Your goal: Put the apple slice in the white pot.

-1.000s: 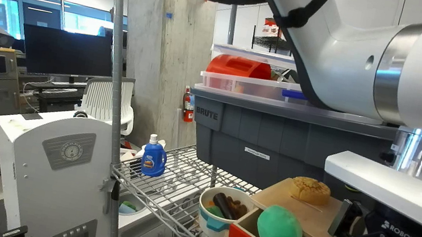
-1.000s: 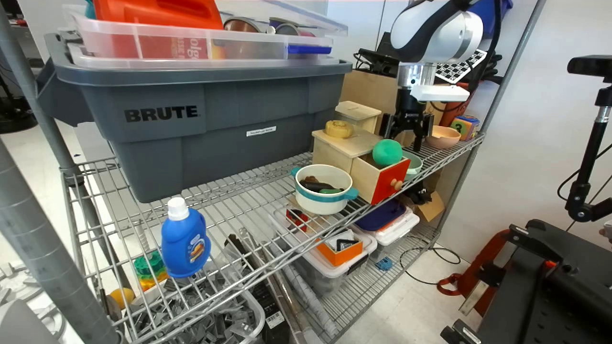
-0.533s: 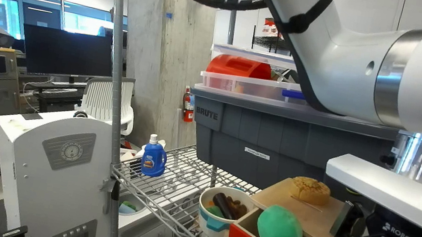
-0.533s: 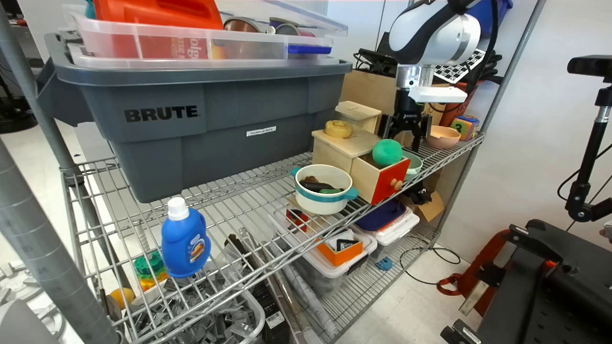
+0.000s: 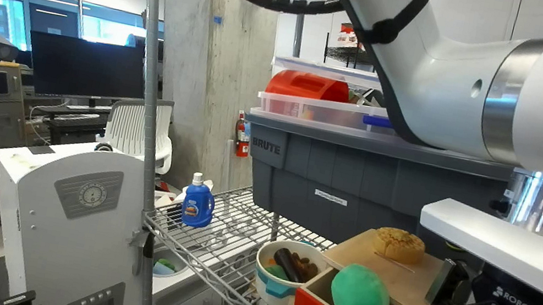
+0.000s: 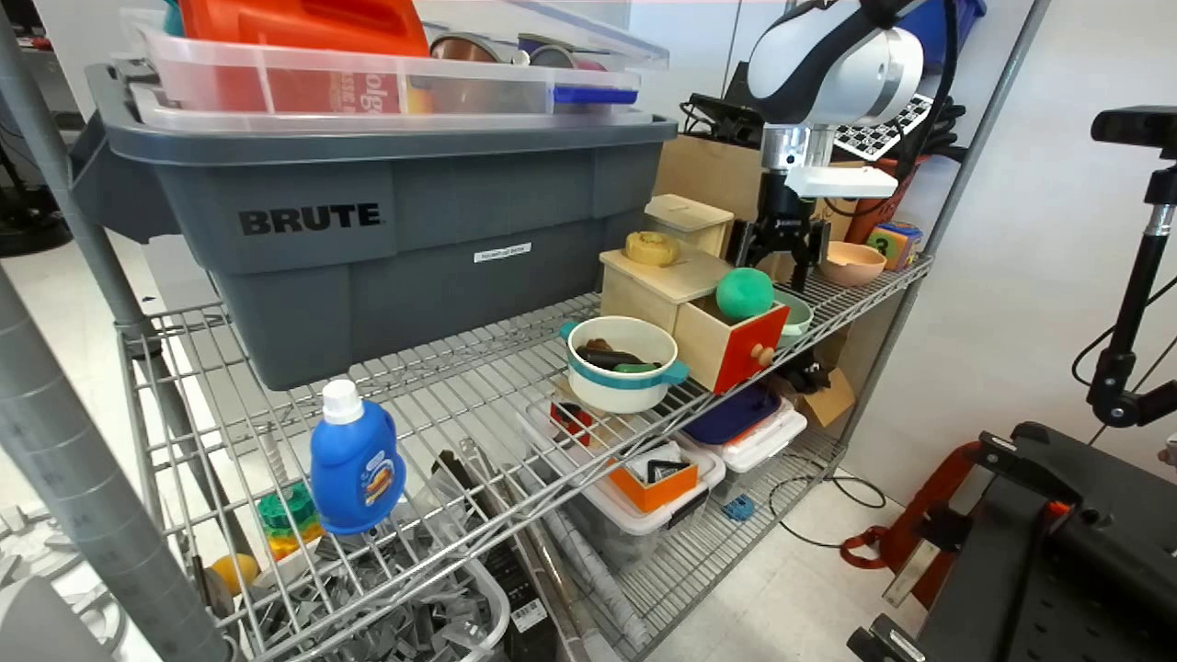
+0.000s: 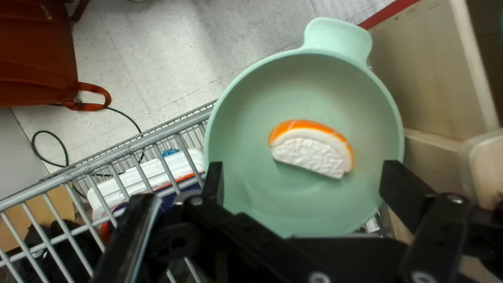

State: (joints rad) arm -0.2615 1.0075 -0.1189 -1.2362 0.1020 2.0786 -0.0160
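Hand [image 7: 303,173] is hovering w/ jaws wide apart, prob. for straddling apple slice [image 7: 312,153], which is lying ungripped in mint bowl [image 7: 247,102] nr front edge of wire shelf [image 7: 118,154]. Beyond drawer box [image 6: 644,296], white pot [image 6: 614,397] is sitting nr same edge, prob. serving as drop-off.

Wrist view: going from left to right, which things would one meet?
Rust-red bag → pale green bowl with the apple slice inside → red-fronted wooden drawer.
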